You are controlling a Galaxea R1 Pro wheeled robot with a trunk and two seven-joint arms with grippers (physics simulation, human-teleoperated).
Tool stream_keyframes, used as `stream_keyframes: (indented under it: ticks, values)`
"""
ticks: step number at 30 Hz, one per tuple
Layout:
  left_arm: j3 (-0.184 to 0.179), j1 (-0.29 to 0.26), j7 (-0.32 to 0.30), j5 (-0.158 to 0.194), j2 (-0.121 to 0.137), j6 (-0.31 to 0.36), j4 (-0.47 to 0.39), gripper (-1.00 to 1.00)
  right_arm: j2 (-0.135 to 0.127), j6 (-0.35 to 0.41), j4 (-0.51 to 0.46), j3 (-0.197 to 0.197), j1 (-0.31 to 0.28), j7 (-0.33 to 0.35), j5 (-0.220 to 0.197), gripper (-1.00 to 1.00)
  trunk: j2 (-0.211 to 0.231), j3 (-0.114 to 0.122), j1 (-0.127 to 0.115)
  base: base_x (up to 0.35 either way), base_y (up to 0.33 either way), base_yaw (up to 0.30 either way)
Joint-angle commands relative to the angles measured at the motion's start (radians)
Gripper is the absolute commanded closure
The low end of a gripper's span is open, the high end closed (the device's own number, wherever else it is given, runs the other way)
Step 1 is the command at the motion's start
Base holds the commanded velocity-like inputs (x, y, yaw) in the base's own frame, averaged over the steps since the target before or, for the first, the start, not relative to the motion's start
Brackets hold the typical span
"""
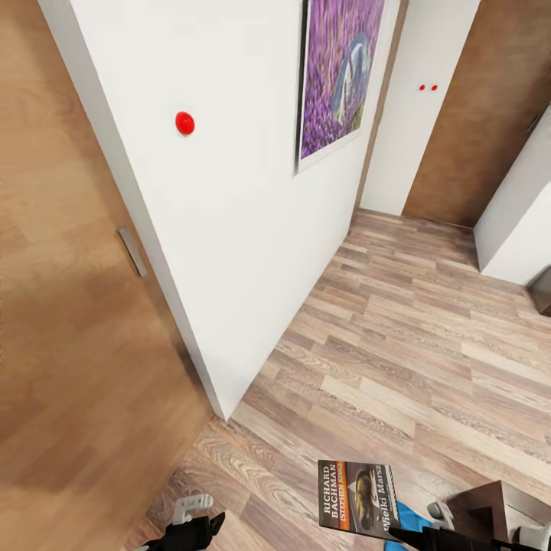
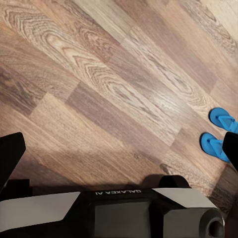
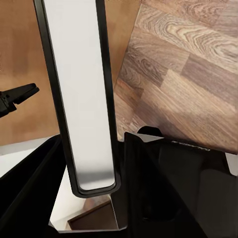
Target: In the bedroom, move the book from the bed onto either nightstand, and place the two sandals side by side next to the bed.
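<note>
Carrying the book [image 1: 357, 496] clamped in the right hand [image 3: 94, 191], left hand [image 1: 191, 528] unclear; nightstand placement remains; sandals [image 2: 218, 134] lie paired.

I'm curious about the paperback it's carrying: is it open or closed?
Closed. The book shows its whole front cover in the head view, held at its lower edge by the right gripper.

The book [image 1: 358, 496] is showing "RICHARD BACHMAN" in white on its cover, with "Wielki Marsz" along the edge; the robot's body [image 2: 119, 210] is bearing "GALAXEA AI", upside down.
</note>
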Motion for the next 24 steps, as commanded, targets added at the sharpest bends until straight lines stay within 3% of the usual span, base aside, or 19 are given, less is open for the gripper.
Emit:
stream_keyframes:
  ticks: [1,24]
  values:
    - [0.007,-0.001,-0.003,-0.004,0.000,-0.003,0.001,-1.00,0.000,0.010,0.000,0.008,-0.001,0.003,-0.011,1.00,-0.001,0.000,0.000,0.000,0.000,0.000]
    - [0.007,-0.001,-0.003,-0.004,0.000,-0.003,0.001,-1.00,0.000,0.010,0.000,0.008,-0.001,0.003,-0.010,1.00,-0.001,0.037,0.000,0.000,0.000,0.000]
